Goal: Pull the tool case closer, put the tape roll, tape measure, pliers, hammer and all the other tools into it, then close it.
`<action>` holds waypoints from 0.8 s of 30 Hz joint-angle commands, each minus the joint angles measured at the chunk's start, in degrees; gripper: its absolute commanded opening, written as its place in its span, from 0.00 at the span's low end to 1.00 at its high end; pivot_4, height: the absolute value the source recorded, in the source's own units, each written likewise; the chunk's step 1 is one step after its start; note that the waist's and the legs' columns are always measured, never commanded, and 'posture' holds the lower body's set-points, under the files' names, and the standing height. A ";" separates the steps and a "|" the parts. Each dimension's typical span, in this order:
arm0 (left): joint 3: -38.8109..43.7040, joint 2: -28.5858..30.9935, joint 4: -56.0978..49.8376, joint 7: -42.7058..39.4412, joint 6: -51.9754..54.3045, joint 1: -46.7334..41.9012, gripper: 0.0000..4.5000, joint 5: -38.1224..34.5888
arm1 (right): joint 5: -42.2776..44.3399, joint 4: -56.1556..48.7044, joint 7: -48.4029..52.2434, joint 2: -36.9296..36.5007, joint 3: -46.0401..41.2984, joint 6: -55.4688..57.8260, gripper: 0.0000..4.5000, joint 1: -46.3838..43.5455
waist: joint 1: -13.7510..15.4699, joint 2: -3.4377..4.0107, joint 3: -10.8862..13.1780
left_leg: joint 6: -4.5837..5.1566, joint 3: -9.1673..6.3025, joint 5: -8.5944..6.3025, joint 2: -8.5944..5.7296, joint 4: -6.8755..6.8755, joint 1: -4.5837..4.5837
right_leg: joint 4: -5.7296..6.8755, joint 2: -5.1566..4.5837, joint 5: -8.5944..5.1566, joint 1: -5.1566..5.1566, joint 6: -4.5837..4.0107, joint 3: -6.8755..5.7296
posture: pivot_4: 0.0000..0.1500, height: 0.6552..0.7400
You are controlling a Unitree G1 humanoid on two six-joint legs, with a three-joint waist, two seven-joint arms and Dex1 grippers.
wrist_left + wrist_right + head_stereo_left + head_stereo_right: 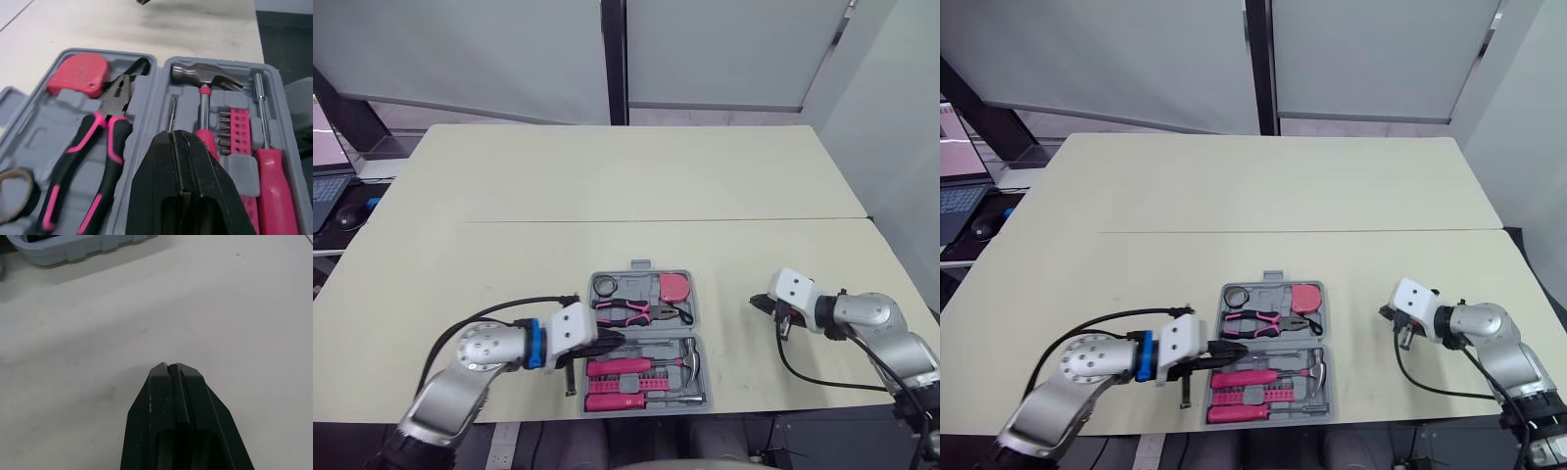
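The tool case (694, 315) lies open at the near middle of the counter (607, 186). Its far half holds the tape roll (605, 285), pliers (631, 313) and tape measure (675, 287). Its near half holds the hammer (205, 76) and pink screwdrivers (622, 367).

The left arm comes in from the near left, elbow bent and forearm level. The left end effector (612, 340) points right, its tips over the case's left side. It is clenched, fingers pressed together on nothing.

The right arm bends in from the near right. The right end effector (170, 366) points left over bare counter, apart from the case, also clenched empty.
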 commanded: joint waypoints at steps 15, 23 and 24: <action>-9.34 3.02 7.53 -8.61 -7.48 -3.42 0.00 6.37 | 1.01 -3.36 -0.80 -0.10 -0.85 1.18 0.00 1.61 | -0.11 0.03 0.01 | 0.01 0.01 0.01 0.00 0.03 0.02 | 0.01 0.01 -0.01 0.01 0.01 0.02 | 1.00 1.00; -11.65 2.07 8.87 -9.25 -7.29 -4.89 0.00 8.04 | 0.92 -3.32 -1.02 0.23 -0.56 1.13 0.00 1.57 | -0.12 0.03 0.00 | 0.01 0.01 0.01 0.01 0.04 0.02 | 0.02 0.02 0.00 0.01 0.01 0.03 | 1.00 1.00; -11.78 2.04 9.05 -9.22 -7.27 -4.97 0.00 8.14 | 0.92 -3.32 -1.04 0.22 -0.57 1.12 0.00 1.59 | -0.12 0.03 0.00 | 0.01 0.01 0.01 0.00 0.04 0.02 | 0.02 0.01 0.00 0.02 0.01 0.03 | 1.00 1.00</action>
